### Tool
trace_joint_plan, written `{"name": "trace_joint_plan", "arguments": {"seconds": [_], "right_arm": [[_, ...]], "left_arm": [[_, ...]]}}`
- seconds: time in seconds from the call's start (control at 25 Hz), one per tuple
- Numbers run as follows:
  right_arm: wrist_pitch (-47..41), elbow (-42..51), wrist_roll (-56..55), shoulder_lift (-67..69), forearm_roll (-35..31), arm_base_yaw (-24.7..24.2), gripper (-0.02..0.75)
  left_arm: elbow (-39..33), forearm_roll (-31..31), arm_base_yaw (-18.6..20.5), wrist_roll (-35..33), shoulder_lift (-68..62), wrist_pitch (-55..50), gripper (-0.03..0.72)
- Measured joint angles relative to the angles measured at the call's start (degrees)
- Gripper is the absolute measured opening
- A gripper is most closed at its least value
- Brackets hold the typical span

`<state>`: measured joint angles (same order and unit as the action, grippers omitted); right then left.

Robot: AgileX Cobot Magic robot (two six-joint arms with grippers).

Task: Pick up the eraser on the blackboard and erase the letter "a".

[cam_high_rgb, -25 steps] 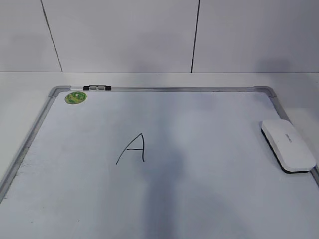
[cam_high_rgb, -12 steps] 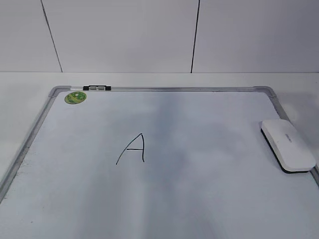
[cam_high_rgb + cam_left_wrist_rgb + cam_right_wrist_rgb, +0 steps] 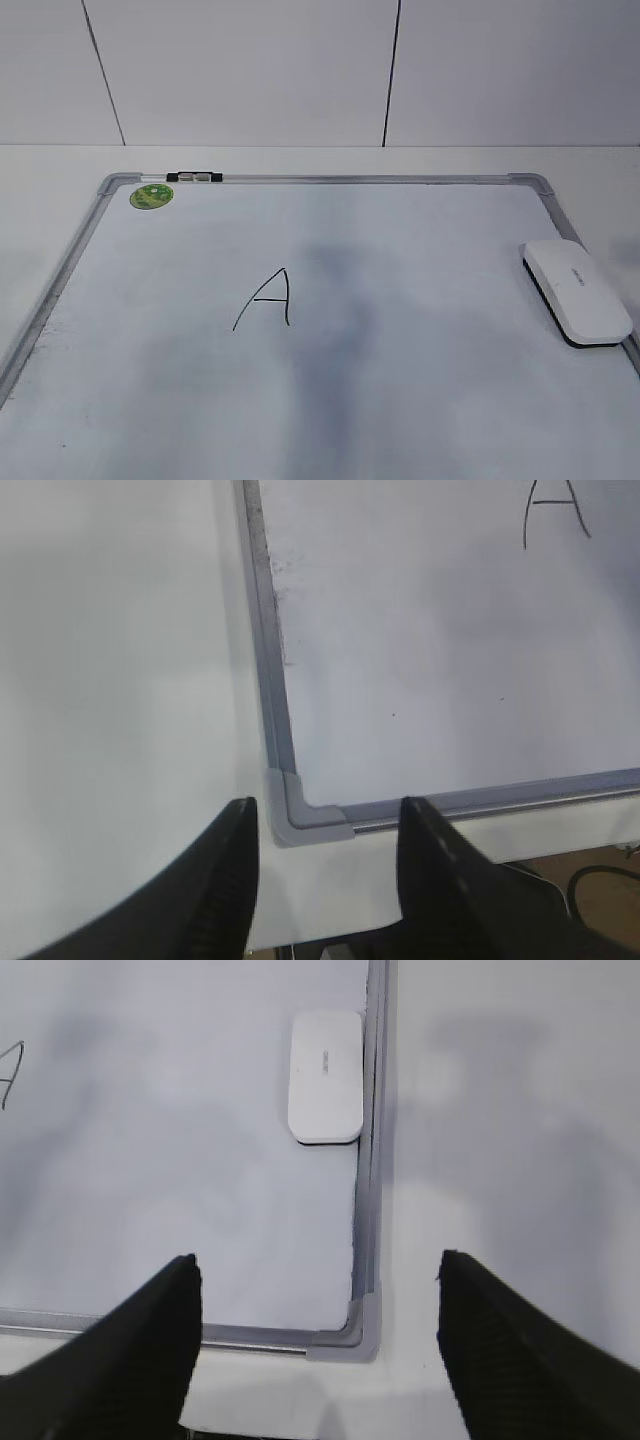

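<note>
The right fingers (image 3: 318, 1360) stood spread wide and empty at the bottom of the right wrist view, the left fingers (image 3: 322, 875) parted more narrowly and also empty over the lower left corner of the blackboard (image 3: 420, 400). The blackboard filled most of the exterior view on the white tabletop (image 3: 60, 165); the eraser (image 3: 577, 292) lay at its right edge beside the frame, and the written letter (image 3: 267, 298) sat left of centre. The right arm probably needed to descend squarely over the eraser and close across its narrow width.

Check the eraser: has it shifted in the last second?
No. The eraser lies in the same place against the right side of the blackboard frame, and below its top right corner, as before.
</note>
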<state>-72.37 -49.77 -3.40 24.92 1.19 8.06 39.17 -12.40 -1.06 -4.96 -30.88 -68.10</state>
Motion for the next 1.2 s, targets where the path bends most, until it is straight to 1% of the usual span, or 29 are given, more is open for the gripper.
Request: {"name": "trace_joint_plan", "arguments": {"seconds": [0.24, 0.44, 0.68, 1.2], "right_arm": [[-0.13, 10.56, 0.00, -7.35, 1.83, 0.00, 0.582], [1.68, 18.33, 0.00, -10.00, 3.51, 0.00, 0.582], [5.79, 20.56, 0.00, -10.03, 4.31, 0.00, 0.582], [6.99, 21.07, 0.12, -10.03, 4.31, 0.00, 0.582]], "left_arm": [[-7.99, 1.75, 0.00, 0.00, 1.66, 2.35, 0.343], [-9.02, 3.16, 0.00, 0.00, 2.02, 4.30, 0.343], [-9.02, 6.17, 0.00, 0.00, 2.12, 5.78, 0.343], [-9.37, 6.19, 0.00, 0.00, 2.12, 6.26, 0.343]]}}
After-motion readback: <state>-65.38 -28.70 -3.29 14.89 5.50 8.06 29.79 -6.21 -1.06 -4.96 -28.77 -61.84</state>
